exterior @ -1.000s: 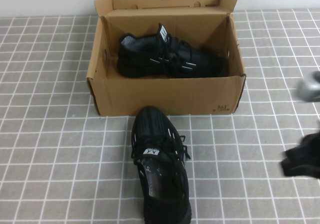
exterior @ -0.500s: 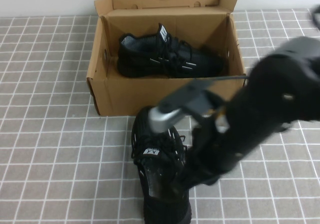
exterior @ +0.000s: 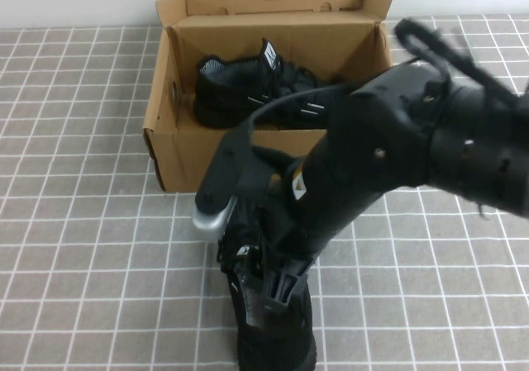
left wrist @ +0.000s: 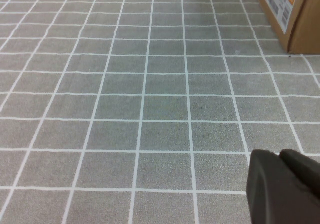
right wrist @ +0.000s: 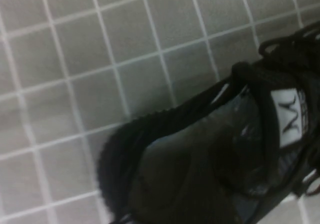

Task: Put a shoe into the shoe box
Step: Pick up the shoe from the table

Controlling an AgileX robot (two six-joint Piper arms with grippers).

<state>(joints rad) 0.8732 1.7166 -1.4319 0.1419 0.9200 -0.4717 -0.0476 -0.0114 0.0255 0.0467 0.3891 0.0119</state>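
High view: right gripper (exterior: 277, 292) over shoe (exterior: 273, 338), state unclear; left gripper (left wrist: 285, 189) parked, unclear.

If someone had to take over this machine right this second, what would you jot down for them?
Right gripper: over the black sneaker on the tiled table, in front of the shoe box; grip not confirmed.
Left gripper: parked low over bare tiles beside the box, holding nothing visible.
Done: the twin sneaker lies inside the open box, upright.
Left: grasp the sneaker on the table, lift it, and set it in the box beside its twin.
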